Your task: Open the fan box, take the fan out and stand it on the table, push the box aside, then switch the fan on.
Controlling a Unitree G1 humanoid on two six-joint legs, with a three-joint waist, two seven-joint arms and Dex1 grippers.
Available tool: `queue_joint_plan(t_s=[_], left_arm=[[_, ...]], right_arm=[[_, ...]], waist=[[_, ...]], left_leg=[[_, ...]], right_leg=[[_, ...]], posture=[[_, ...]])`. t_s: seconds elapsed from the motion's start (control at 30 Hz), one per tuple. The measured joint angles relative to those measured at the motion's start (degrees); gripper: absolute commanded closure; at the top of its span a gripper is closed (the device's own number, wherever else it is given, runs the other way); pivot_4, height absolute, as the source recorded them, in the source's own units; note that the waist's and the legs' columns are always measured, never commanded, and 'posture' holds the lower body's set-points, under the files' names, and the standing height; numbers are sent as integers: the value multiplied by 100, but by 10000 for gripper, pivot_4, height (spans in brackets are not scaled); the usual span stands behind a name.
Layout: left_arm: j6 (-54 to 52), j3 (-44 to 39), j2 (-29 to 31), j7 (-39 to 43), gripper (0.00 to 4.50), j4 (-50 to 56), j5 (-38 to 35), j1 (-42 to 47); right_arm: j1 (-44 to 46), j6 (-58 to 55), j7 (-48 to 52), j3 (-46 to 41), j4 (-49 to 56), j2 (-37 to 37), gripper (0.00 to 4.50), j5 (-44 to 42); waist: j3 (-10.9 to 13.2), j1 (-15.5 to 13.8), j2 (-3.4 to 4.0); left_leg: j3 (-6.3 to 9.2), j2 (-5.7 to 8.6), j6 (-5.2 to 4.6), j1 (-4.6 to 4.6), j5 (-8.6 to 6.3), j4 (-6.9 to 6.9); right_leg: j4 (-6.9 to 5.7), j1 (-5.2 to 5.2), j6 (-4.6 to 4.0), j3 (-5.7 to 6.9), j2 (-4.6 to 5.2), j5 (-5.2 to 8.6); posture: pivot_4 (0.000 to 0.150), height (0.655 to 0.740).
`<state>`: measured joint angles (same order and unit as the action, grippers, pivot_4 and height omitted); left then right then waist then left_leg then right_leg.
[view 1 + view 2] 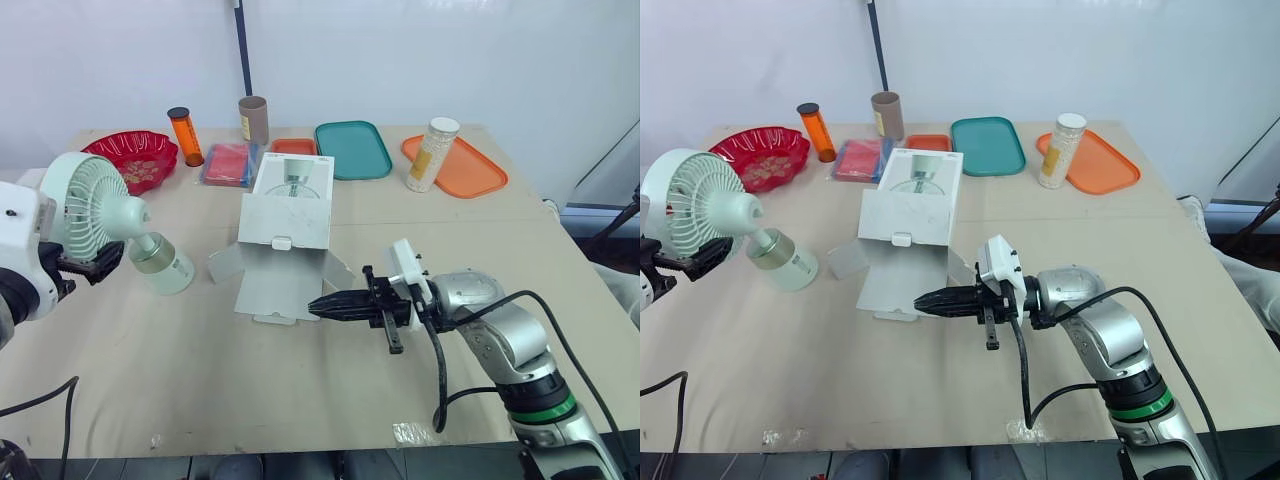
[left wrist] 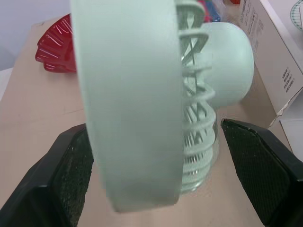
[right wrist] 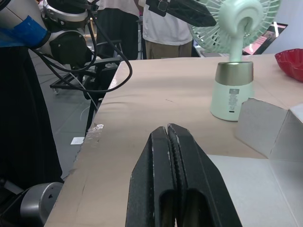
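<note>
The surface (image 1: 300,390) has the open fan box (image 1: 285,220) mid-way, flaps splayed. Mint fan (image 1: 95,205) stands just left of it. Left gripper (image 2: 154,137): jaws apart, straddling the fan's head. Right gripper (image 1: 325,304): jaws pressed together by the box's front flap.

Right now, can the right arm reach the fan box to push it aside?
Probably yes: the right end effector, shut, lies at the edge of the fan box, with nothing between them.

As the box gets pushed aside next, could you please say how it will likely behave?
The fan box, open with the fan out, is probably light and should slide easily. Its thin front flap may bend first under the right gripper.
</note>
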<state>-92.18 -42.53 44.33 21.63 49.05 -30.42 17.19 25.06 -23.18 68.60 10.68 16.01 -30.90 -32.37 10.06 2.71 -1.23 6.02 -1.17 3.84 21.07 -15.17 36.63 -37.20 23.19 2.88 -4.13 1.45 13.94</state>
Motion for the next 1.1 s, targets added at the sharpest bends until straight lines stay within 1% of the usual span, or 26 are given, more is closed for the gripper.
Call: queue_joint_plan(t_s=[0.43,0.47,0.77,0.9,1.0,1.1], left_arm=[[0,-2,-3,-44,1168,8,-116,11],[0,-7,-20,-48,514,14,-117,38],[0,-198,-33,10,514,410,-188,279],[-1,-229,84,-87,514,583,-192,597],[25,-134,236,-275,514,635,-44,1071],[348,51,377,-467,514,681,135,1248]], right_arm=[[0,0,-3,0,0,-1,45000,0],[0,0,-2,0,0,-2,45000,-1],[29,0,136,0,-55,-64,45000,-1],[204,8,224,-2,-215,-68,45000,-1],[301,40,260,-7,-280,-65,45000,0],[324,57,266,-7,-291,-64,45000,0]], waist=[[0,0,0],[0,0,-1],[0,0,-4],[2,0,-8],[5,-1,-14],[7,-1,-17]], left_leg=[[0,0,0,0,0,0],[0,0,0,0,0,0],[0,0,1,1,1,1],[0,0,7,1,4,1],[2,0,8,2,4,1],[2,0,21,3,4,1]], right_leg=[[0,0,0,0,0,0],[0,0,0,0,0,0],[0,0,0,0,0,0],[0,0,-1,1,-1,-2],[0,0,0,1,-1,-1],[1,1,0,1,1,-1]], posture=[[1500,7400],[1500,7400],[1500,7400],[1500,7400],[1500,7400],[1500,7400]])
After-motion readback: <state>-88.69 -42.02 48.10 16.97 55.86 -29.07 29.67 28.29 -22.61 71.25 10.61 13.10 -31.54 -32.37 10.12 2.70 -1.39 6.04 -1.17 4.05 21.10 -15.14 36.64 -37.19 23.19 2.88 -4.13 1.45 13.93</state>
